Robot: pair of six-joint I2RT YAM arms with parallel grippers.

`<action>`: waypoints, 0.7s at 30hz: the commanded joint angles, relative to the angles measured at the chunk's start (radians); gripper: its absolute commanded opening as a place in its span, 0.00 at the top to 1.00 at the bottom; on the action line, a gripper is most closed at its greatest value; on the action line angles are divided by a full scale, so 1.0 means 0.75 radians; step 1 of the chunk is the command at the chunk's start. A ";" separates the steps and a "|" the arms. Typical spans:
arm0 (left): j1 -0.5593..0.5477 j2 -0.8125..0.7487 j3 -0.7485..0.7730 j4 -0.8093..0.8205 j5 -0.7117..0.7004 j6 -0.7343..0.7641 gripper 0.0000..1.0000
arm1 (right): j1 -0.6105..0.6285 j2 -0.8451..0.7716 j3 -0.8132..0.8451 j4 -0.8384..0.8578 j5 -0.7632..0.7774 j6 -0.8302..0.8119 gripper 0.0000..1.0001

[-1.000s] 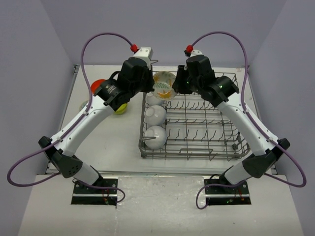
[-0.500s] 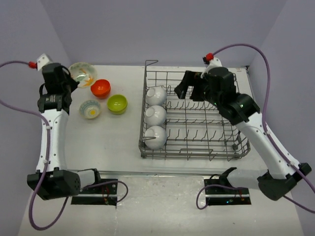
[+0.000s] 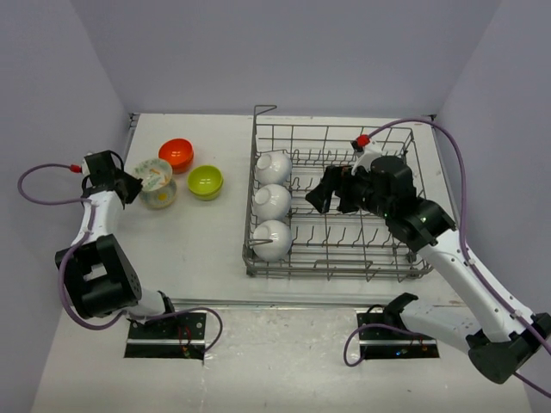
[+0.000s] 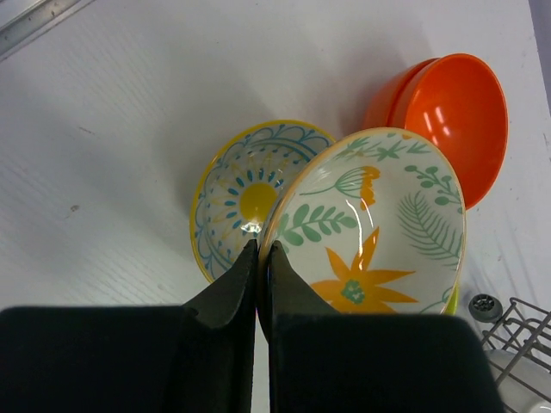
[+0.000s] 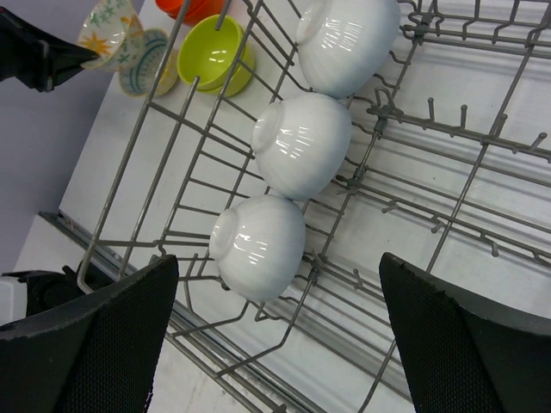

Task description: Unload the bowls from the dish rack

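Since the earlier views, in which both arms met over the far left corner of the dish rack (image 3: 336, 126) with a patterned bowl between them, the left arm has swung out to the left side of the counter (image 3: 198, 249) and lowered, and the right arm has drawn back toward the near half of the rack. The left tool (image 4: 261, 249) is now clamped on the rim of the floral bowl (image 4: 370, 232), its two fingers pressed together with only the bowl's thin wall between them. That cream bowl, painted with green leaves and an orange flower, is held tilted over the blue-and-yellow bowl (image 4: 232, 198), which sits upright on the counter; whether the two bowls touch cannot be told. Just beyond them stand the orange bowls (image 4: 456, 120), two nested one in the other, and beside these, toward the rack, the two green bowls, also nested. All of these lie on the counter left of the rack and apart from it. The right tool (image 3: 331, 200) hangs above the middle of the rack with its fingers spread wide apart, gripping nothing. Three white bowls (image 3: 272, 200) are in the rack, lined up along its left side, each tipped among the upright tines with its foot ring showing in the right wrist view.
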 commanded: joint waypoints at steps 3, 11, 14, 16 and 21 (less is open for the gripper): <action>0.004 0.023 -0.063 0.251 0.023 -0.087 1.00 | 0.000 -0.073 -0.026 0.108 -0.081 -0.071 0.01; 0.004 0.023 -0.141 0.304 -0.055 -0.083 1.00 | -0.002 -0.089 -0.046 0.135 -0.104 -0.096 0.01; 0.004 0.003 -0.186 0.333 -0.080 -0.089 1.00 | -0.002 -0.095 -0.053 0.141 -0.110 -0.096 0.01; 0.004 0.003 -0.221 0.369 -0.086 -0.091 1.00 | 0.000 -0.097 -0.057 0.147 -0.120 -0.096 0.01; 0.004 0.039 -0.290 0.515 -0.031 -0.110 1.00 | -0.002 -0.108 -0.069 0.168 -0.159 -0.094 0.01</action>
